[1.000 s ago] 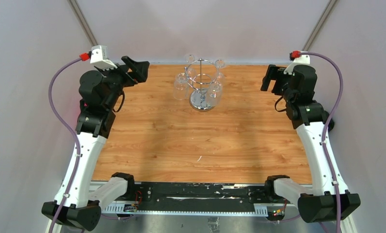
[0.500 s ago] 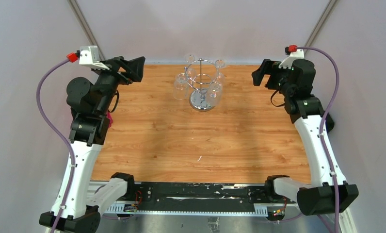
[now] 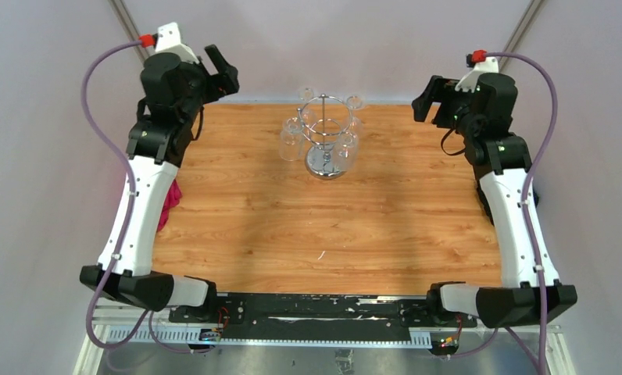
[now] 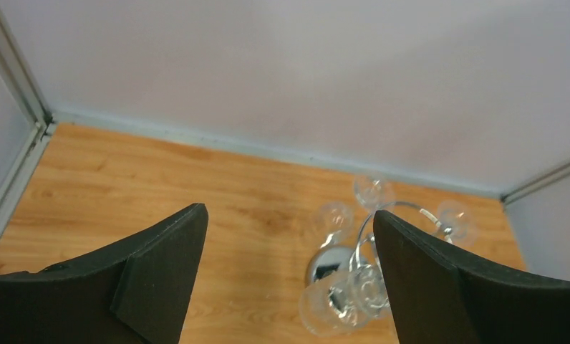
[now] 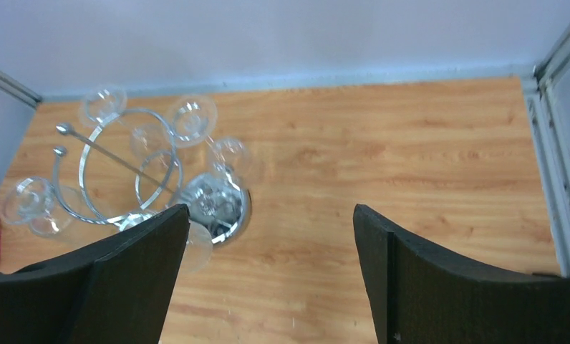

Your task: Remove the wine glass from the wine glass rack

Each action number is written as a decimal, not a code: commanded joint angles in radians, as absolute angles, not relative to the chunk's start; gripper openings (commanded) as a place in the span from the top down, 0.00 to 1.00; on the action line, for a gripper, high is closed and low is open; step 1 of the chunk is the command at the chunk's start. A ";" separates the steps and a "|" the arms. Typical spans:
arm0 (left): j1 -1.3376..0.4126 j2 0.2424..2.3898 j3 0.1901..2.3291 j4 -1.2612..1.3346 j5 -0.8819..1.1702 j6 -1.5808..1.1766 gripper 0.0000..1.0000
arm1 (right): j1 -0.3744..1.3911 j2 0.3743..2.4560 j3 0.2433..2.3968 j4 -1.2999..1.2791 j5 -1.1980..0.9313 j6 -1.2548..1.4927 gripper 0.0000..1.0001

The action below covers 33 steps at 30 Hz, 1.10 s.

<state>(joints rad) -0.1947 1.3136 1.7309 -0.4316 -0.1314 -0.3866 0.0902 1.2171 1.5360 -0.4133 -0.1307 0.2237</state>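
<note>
Your left tool (image 4: 288, 215) and right tool (image 5: 270, 209) both gape wide, holding nothing, well apart from the shiny chrome wire rack (image 3: 323, 133), where clear wine glasses (image 3: 291, 141) hang above the wooden counter (image 3: 331, 226).

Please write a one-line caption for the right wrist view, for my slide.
Open black fingers frame a shiny chrome wire wine glass rack hung with clear wine glasses.
</note>
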 commanded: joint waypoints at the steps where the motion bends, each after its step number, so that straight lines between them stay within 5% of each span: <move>1: -0.222 1.335 1.708 -0.598 -0.113 -0.323 0.08 | 0.111 1.279 1.563 -0.630 -0.110 0.219 0.10; 6: -0.222 1.258 1.454 -0.198 0.441 -0.499 0.07 | 0.123 1.264 1.485 -0.582 -0.262 0.241 0.14; 12: -0.222 1.308 1.377 -0.014 0.702 -0.677 0.10 | 0.142 1.225 1.394 -0.509 -0.411 0.300 0.16; 33: -0.222 1.137 1.239 -0.310 0.218 -0.431 0.08 | 0.191 1.347 1.125 0.022 -0.713 0.660 0.37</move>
<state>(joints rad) -0.2203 1.2037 1.2564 -0.2214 0.3820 -0.5129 0.1703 1.3296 1.1767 -0.1303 -0.6537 0.5552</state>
